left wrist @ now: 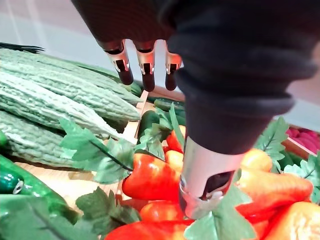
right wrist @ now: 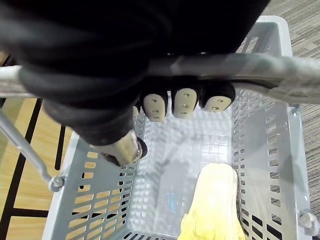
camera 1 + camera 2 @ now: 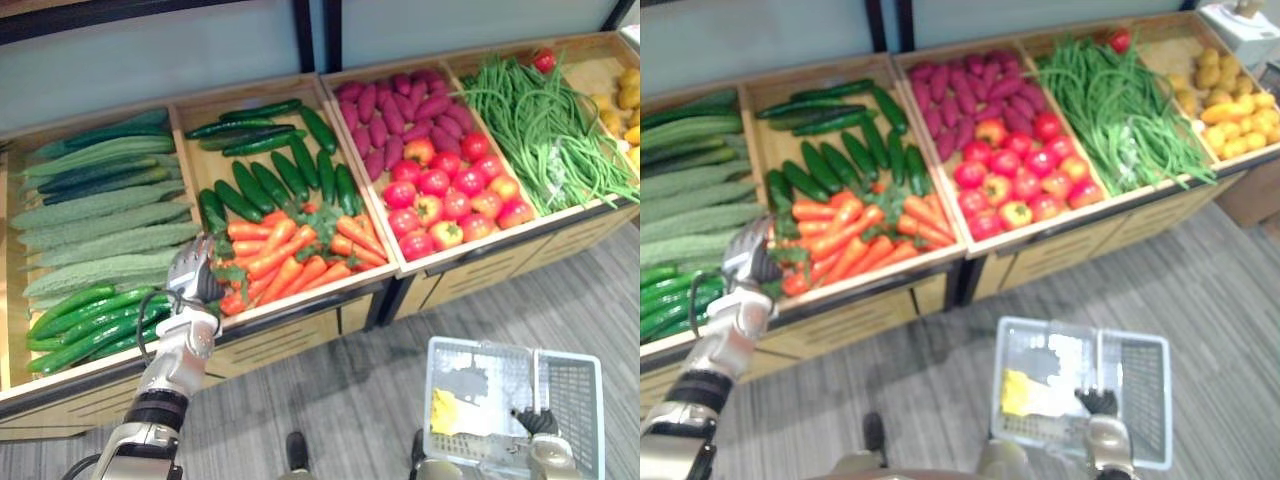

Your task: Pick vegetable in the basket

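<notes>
Left hand (image 3: 190, 272), lower left of frame: fingers straight, spread, gripping nothing, poised above orange leafy-topped carrots (image 3: 290, 250) in wooden crate (image 3: 320, 295).
Right hand (image 3: 537, 420), lower right: curled round handle (image 2: 280, 70) of pale grey slotted plastic basket (image 3: 580, 400), carried ready; yellow vegetable (image 2: 212, 200) inside.

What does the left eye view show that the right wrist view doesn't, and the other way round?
Left eye view: the left hand at the carrots, with crates of cucumbers, tomatoes and green beans. Right wrist view: close up, fingers curled round the handle. Both: the right hand, the grey basket and the yellow item lying in it.
</notes>
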Controlling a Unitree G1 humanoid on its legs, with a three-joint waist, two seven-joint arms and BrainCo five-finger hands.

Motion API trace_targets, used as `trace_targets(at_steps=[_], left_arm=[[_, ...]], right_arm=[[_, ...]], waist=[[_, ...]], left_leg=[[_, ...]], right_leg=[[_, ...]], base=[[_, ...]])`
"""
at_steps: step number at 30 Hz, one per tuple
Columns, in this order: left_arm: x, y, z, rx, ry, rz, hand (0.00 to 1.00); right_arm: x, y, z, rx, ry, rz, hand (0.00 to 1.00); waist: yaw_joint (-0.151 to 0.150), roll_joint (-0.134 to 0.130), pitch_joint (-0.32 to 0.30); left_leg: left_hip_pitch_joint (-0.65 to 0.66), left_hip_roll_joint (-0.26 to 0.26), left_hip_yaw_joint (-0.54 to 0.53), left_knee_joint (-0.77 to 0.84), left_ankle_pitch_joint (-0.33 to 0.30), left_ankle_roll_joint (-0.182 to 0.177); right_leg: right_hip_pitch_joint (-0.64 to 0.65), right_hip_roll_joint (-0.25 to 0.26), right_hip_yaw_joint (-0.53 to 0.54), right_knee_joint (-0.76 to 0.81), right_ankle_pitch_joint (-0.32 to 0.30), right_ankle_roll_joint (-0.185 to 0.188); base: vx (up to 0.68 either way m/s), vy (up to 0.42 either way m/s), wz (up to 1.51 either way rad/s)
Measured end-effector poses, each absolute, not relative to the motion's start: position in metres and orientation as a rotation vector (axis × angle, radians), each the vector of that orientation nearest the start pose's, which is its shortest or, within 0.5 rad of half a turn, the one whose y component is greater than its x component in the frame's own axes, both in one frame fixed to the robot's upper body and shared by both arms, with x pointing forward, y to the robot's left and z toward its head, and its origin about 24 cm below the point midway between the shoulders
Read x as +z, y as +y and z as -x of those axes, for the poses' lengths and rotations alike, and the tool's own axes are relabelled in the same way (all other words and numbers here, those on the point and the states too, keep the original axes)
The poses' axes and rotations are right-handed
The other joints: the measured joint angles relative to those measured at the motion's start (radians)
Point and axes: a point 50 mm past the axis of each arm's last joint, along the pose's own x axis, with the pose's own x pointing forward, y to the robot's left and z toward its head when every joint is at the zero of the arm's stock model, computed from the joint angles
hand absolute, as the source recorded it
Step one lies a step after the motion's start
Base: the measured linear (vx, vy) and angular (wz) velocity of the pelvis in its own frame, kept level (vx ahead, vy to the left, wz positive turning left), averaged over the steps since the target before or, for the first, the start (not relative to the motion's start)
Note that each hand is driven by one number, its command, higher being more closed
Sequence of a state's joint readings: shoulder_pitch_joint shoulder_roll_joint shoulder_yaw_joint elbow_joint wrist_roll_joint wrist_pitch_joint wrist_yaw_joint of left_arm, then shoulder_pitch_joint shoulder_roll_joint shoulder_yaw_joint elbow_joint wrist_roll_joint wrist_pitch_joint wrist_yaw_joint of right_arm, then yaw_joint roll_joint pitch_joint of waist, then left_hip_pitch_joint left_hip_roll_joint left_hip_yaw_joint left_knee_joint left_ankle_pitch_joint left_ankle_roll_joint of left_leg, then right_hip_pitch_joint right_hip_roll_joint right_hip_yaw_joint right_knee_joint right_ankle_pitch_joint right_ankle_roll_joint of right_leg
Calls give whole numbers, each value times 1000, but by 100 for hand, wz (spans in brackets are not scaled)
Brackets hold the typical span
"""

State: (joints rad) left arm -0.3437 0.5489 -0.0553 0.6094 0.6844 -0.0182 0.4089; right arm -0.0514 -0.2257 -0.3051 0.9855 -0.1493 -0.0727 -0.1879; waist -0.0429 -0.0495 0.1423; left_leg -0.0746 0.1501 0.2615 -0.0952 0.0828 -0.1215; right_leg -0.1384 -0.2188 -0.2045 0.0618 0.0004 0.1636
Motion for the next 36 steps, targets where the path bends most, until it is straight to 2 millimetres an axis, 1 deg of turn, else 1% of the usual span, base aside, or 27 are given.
trace_targets(at_steps=[1,4,9,11,13,16,20,21,28,36], left_arm=[[59,288,-307,358,35,-1266,0],[55,284,-309,345,43,-1258,0],[52,269,-317,299,29,-1253,0],[55,263,-321,284,8,-1258,0],[56,260,-323,278,1,-1258,0],[51,256,-326,265,19,-1250,0],[50,247,-329,238,7,-1253,0],[50,247,-329,239,5,-1252,100],[60,246,-335,268,-29,-1250,100],[56,248,-334,262,-4,-1254,100]], right_arm=[[-112,-280,-161,-471,816,282,100],[-111,-279,-165,-463,805,288,100],[-110,-279,-166,-463,800,289,100],[-107,-279,-171,-462,777,293,100],[-105,-277,-174,-455,768,296,100],[-103,-275,-181,-439,750,304,100],[-100,-274,-186,-438,736,304,100],[-100,-274,-188,-439,732,304,100],[-99,-273,-190,-436,725,308,100],[-99,-272,-190,-425,725,319,100]], waist=[[-6,-1,1],[-9,-4,2],[-12,-5,8],[-11,-5,30],[-13,-6,38],[-14,-5,45],[-14,-8,49],[-15,-8,50],[-14,-8,62],[-14,-9,67]], left_leg=[[-10,-1,3,0,1,1],[-12,-5,17,0,1,1],[-13,-5,19,0,0,1],[-14,-5,19,0,0,1],[-17,-5,20,0,0,1],[-28,-5,25,0,0,1],[-28,-6,27,0,1,1],[-28,-7,28,0,1,1],[-27,-8,28,0,0,1],[-24,-7,28,0,0,1]], right_leg=[[-10,0,5,-10,11,0],[-14,0,20,-27,24,1],[-17,0,21,-29,25,1],[-17,0,21,-29,25,1],[-21,0,21,-29,25,1],[-34,1,25,-31,27,1],[-33,1,26,-37,28,-1],[-32,1,27,-42,30,-2],[-32,0,32,-43,36,-1],[-32,0,37,-42,39,1]], base=[[-23,8,-10],[-21,9,-14],[-2,0,-1],[0,0,0],[0,0,0],[19,3,-3],[16,2,-2],[21,2,-4],[2,0,0],[0,0,0]])
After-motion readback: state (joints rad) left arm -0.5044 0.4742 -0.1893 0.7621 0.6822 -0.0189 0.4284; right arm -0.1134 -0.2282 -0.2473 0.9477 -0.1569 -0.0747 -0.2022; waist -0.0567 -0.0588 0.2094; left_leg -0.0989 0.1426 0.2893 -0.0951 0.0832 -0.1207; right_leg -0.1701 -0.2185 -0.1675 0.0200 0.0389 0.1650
